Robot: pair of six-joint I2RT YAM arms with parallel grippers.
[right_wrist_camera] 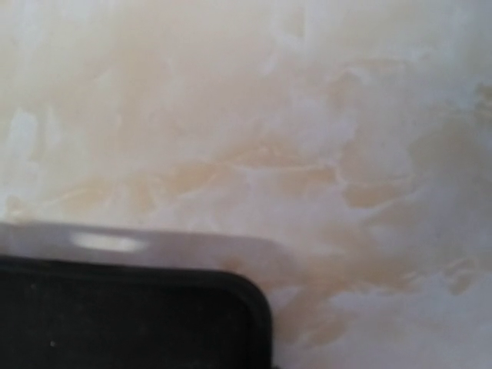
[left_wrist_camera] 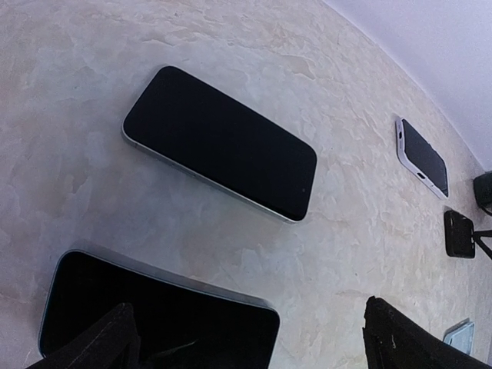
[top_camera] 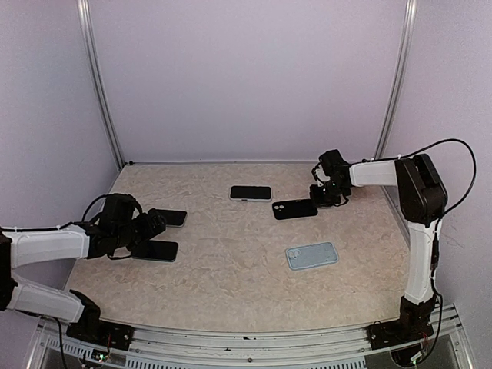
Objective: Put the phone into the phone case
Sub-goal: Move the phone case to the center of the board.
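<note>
my left fingers spread wide over the near phone, right fingers at the black case (they're nearly closed)

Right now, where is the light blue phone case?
In the overhead view the light blue case lies on the right half of the table, nearer the arms' bases than the black case beside the right gripper.
</note>
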